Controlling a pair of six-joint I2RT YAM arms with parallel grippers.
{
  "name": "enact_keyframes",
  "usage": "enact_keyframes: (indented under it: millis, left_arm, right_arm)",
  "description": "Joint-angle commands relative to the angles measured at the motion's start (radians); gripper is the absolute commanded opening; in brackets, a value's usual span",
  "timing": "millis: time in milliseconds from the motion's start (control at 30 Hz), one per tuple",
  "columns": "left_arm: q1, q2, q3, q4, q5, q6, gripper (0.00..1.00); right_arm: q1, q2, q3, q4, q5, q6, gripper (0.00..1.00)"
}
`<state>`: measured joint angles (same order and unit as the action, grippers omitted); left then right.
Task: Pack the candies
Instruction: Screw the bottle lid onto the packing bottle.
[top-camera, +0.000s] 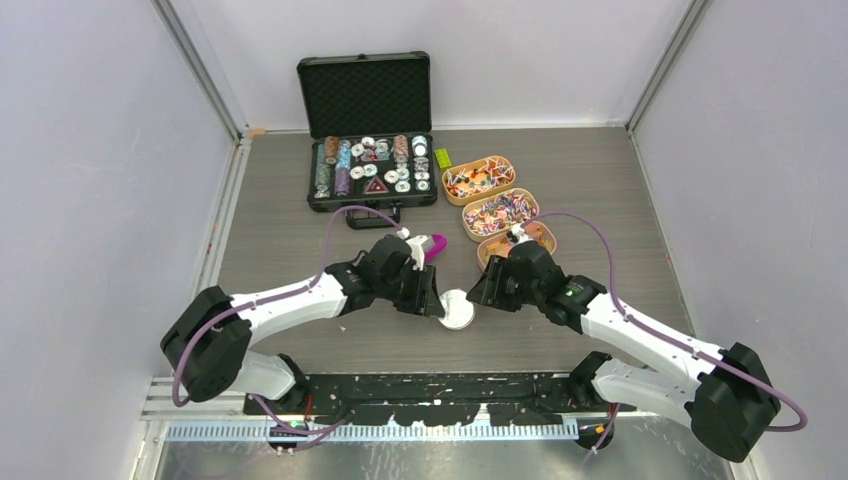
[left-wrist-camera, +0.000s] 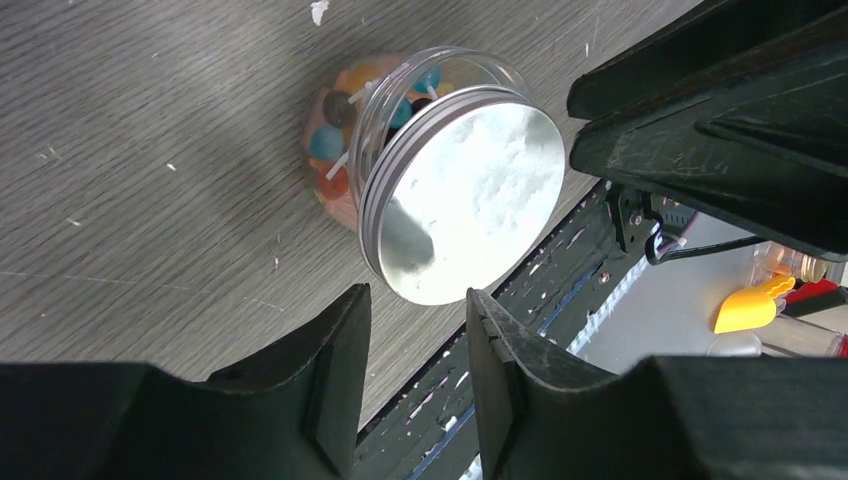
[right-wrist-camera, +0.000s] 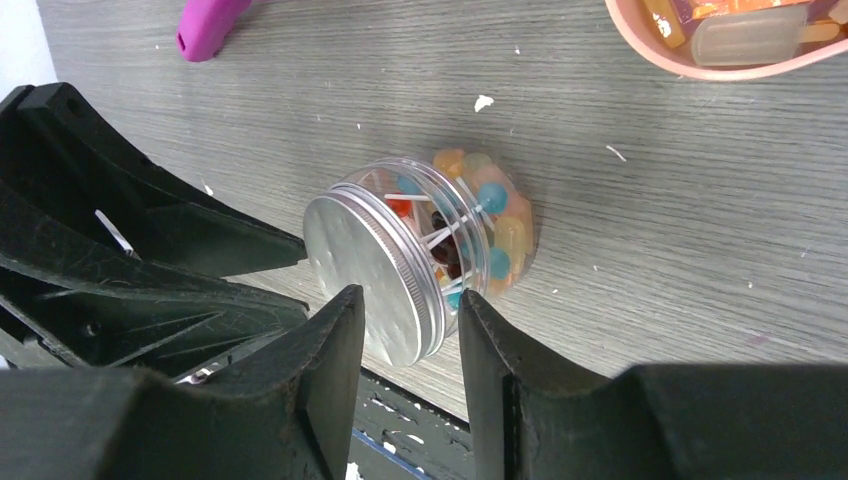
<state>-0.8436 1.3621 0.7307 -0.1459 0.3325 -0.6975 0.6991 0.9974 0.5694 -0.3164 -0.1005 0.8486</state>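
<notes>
A clear jar with a silver screw lid (top-camera: 458, 309) stands on the table between my two grippers. Candies (right-wrist-camera: 480, 220) in orange, blue, yellow and red show through its wall, also in the left wrist view (left-wrist-camera: 335, 135). My left gripper (top-camera: 432, 300) is open and empty, its fingertips just short of the lid (left-wrist-camera: 470, 195). My right gripper (top-camera: 482, 290) is open and empty, its jaws on either side of the lid's rim (right-wrist-camera: 365, 275) without touching it. More loose candies fill three oval trays (top-camera: 446, 183) behind.
A magenta scoop (top-camera: 435, 244) lies behind the left gripper and shows in the right wrist view (right-wrist-camera: 205, 28). An open black case (top-camera: 365, 95) with poker chips stands at the back, a yellow-green block (top-camera: 442, 158) beside it. The nearest tray's rim (right-wrist-camera: 700, 74) is close to the right arm.
</notes>
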Motion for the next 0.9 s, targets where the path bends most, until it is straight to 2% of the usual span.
enact_keyframes:
  millis: [0,300,633,700,867]
  left_arm:
    - [0.002,0.012,0.027,0.084,0.027,-0.01,0.41]
    - [0.003,0.05,0.037,0.125,0.046,-0.018,0.33]
    - [0.003,0.067,0.056,0.131,0.047,-0.021,0.3]
    - [0.003,0.062,0.053,0.129,0.044,-0.02,0.32]
    - [0.003,0.036,0.056,0.097,0.027,0.008,0.49]
  right_arm:
    - [0.008,0.017,0.033,0.026,-0.009,-0.03,0.44]
    - [0.01,0.006,0.046,0.009,0.0,-0.042,0.41]
    - [0.008,-0.038,0.034,-0.013,0.026,-0.042,0.4]
    - [0.008,-0.039,0.032,-0.015,0.025,-0.041,0.38]
    - [0.008,-0.042,0.019,-0.016,0.04,-0.043,0.37]
